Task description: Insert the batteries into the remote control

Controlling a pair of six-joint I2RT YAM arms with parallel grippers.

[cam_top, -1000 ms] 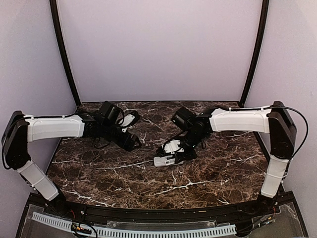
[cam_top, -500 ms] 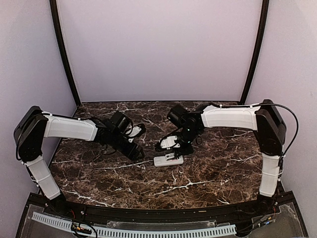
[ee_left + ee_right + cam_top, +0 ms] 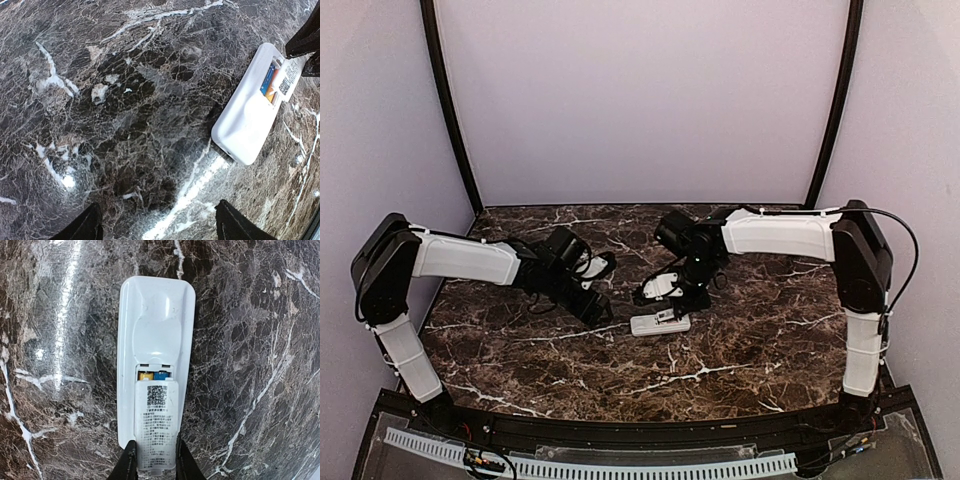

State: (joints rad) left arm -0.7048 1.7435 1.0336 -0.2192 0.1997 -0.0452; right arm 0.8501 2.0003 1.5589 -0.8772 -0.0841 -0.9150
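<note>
The remote control [image 3: 658,323] [image 3: 155,325] lies face down on the marble table, its white back up. In its open compartment sit two batteries [image 3: 154,375], one yellow and one blue. My right gripper [image 3: 155,445] [image 3: 672,298] is shut on the white battery cover [image 3: 156,425], a labelled piece with a QR code that lies over most of the compartment at the remote's near end. My left gripper [image 3: 157,210] [image 3: 598,305] hangs open over bare marble just left of the remote [image 3: 247,120], holding nothing. From the left wrist the cover [image 3: 289,77] and batteries [image 3: 270,82] also show.
The dark veined marble table [image 3: 520,350] carries only the remote. Purple walls and two black posts close in the back and sides. A white slotted rail [image 3: 590,465] runs along the near edge.
My left arm has lowered, bringing its open gripper close to the remote. My right arm shifted slightly left, still holding the cover. The remote stayed put.
</note>
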